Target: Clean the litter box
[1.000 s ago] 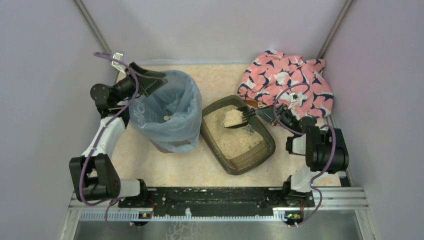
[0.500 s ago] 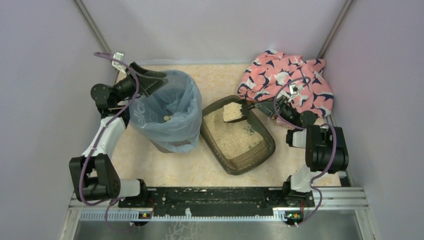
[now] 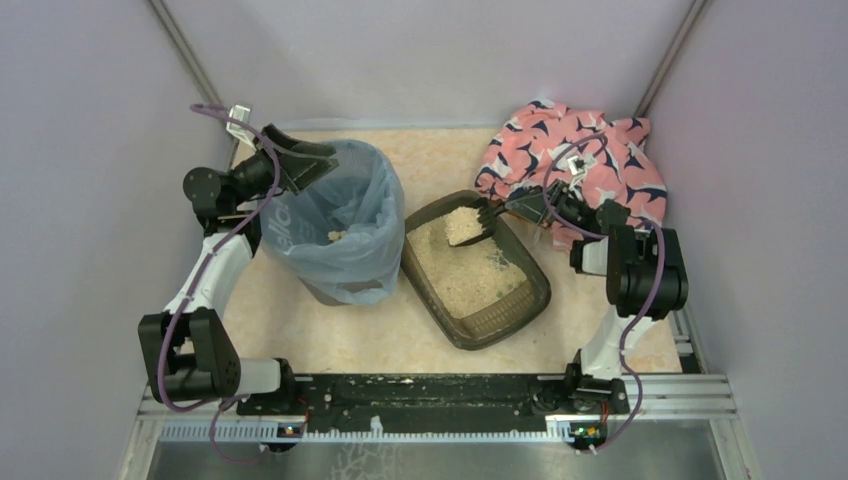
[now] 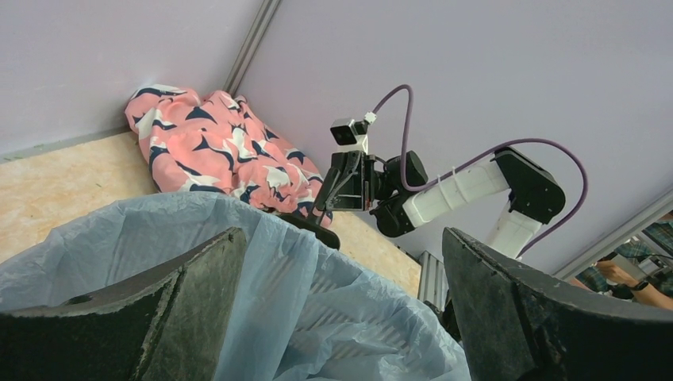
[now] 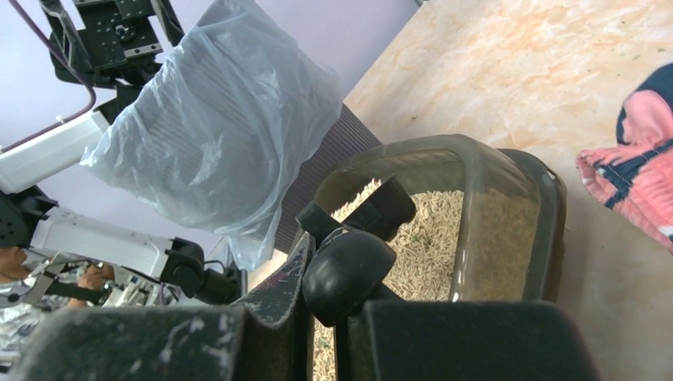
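Right pincer (image 3: 517,209) clamps the scoop (image 3: 466,228); litter box (image 3: 497,322) runs diagonally, far-left to near-right.

My left pincer (image 4: 343,238) stands spread wide, one dark finger (image 4: 190,302) low on the left, the other low on the right. Between them lies the rim of a thin blue bag (image 4: 349,317). Beyond it, on the pale table (image 4: 63,175), a pink patterned cloth (image 4: 214,147) is heaped in the corner. My right arm (image 4: 460,186), white with a purple cable (image 4: 407,119), stretches across from the right. My right pincer (image 4: 325,202) points sideways just past the bag's far edge, beside the cloth.
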`<move>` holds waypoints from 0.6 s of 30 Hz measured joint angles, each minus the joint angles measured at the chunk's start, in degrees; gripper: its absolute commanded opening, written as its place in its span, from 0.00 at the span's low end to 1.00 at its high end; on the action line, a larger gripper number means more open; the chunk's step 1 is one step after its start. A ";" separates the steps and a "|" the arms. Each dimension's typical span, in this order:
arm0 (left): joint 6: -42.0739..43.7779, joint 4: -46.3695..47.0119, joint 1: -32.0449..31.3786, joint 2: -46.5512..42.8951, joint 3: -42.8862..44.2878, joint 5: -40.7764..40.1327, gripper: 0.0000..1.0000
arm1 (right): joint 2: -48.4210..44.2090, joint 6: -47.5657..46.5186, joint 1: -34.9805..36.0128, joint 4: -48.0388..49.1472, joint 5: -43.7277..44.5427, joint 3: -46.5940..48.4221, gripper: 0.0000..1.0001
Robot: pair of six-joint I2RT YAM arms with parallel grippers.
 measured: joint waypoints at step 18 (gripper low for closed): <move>0.66 -0.70 -0.20 -0.02 0.00 0.00 0.99 | -3.23 1.07 0.72 -0.28 14.75 -8.44 0.00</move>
